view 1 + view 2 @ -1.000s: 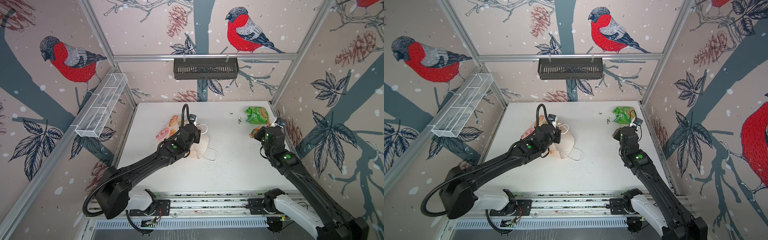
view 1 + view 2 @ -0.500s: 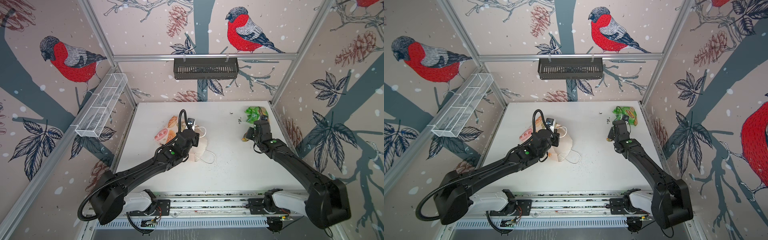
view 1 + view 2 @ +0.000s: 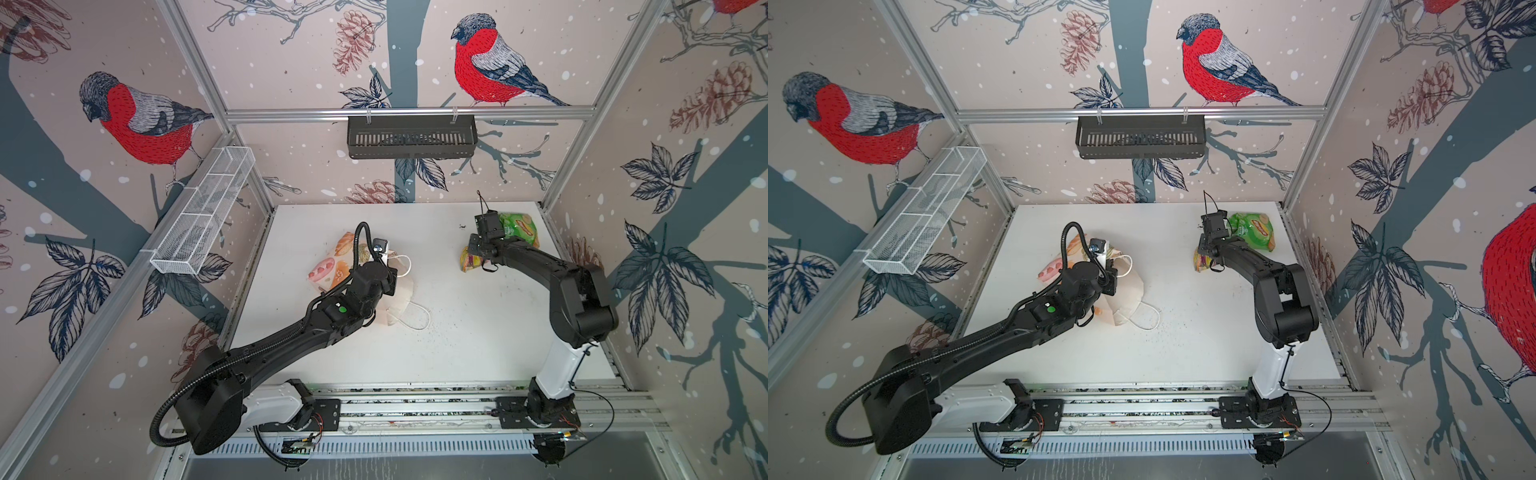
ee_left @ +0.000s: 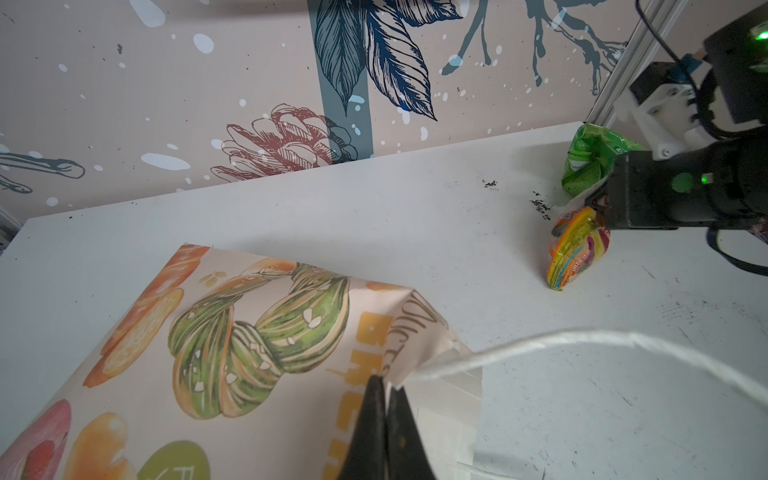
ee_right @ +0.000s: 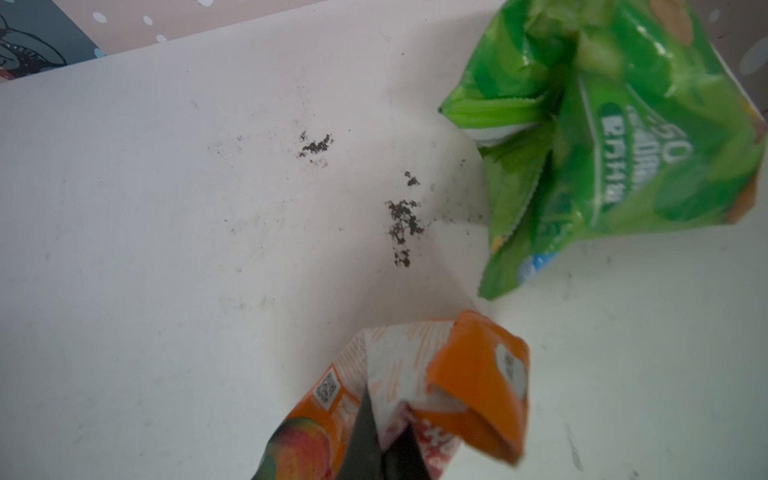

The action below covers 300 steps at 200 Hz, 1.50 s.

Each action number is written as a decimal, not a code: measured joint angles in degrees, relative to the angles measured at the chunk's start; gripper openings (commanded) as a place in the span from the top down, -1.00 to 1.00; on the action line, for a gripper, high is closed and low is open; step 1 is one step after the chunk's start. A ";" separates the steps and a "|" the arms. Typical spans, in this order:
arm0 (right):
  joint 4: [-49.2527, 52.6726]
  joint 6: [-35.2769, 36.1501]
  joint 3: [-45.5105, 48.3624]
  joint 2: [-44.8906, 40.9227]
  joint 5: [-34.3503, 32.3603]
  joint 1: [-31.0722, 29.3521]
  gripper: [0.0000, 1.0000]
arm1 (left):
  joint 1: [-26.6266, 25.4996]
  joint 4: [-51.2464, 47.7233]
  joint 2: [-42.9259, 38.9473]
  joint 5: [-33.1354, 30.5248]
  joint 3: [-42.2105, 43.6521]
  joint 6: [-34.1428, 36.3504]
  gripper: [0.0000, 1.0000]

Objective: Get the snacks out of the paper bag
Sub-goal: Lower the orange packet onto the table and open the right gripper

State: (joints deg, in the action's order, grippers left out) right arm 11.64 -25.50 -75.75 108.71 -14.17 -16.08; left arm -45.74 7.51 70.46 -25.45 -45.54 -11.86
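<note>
Snacks in sight numbered two: a crinkly, glossy green packet [image 5: 623,145] lying on the white worktop [image 3: 457,332] near its far right corner, and a smaller orange packet [image 5: 469,374] just beside it, pinched by its creased end in my right pincer [image 5: 386,419]. One cream paper bag [image 4: 249,332], printed with orange and green emblems, lay on its side left of centre. My left pincer [image 4: 386,384] was clenched on its rim beside a white cord handle [image 4: 582,338].

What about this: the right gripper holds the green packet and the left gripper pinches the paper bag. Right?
Wrong packet. The right wrist view shows the right gripper holds the orange packet; the green packet lies loose nearby. The left gripper pinches the paper bag.
</note>
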 measured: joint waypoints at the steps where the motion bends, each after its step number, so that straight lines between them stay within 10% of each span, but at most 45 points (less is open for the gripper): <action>1: 0.00 0.00 -0.15 0.15 0.00 0.00 1.00 | 0.00 0.00 -0.02 0.00 0.00 0.00 1.00; 17: 0.44 0.07 -3.41 3.04 0.15 0.11 0.94 | 0.00 0.04 -0.26 -0.02 0.11 -0.13 1.00; 41: 1.62 0.09 -8.66 6.29 0.39 0.68 -0.18 | -0.02 0.20 -0.28 -0.02 0.17 -0.15 1.00; 90: 1.11 0.26 -8.72 2.12 2.45 -0.37 -0.99 | -0.26 2.27 -0.48 -0.92 1.79 0.33 1.00; 174: -9.14 -4.50 12.46 -20.61 18.69 0.07 -1.00 | -0.22 4.15 -2.27 -1.73 3.72 0.92 1.00; 300: -17.44 -7.98 42.75 -52.39 15.28 -5.25 -1.00 | -0.22 4.04 1.95 0.46 0.96 0.24 1.00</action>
State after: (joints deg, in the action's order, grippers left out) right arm -5.80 -33.47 -32.99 56.31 1.10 -21.32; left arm -45.95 11.55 72.40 -24.99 -44.58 -11.62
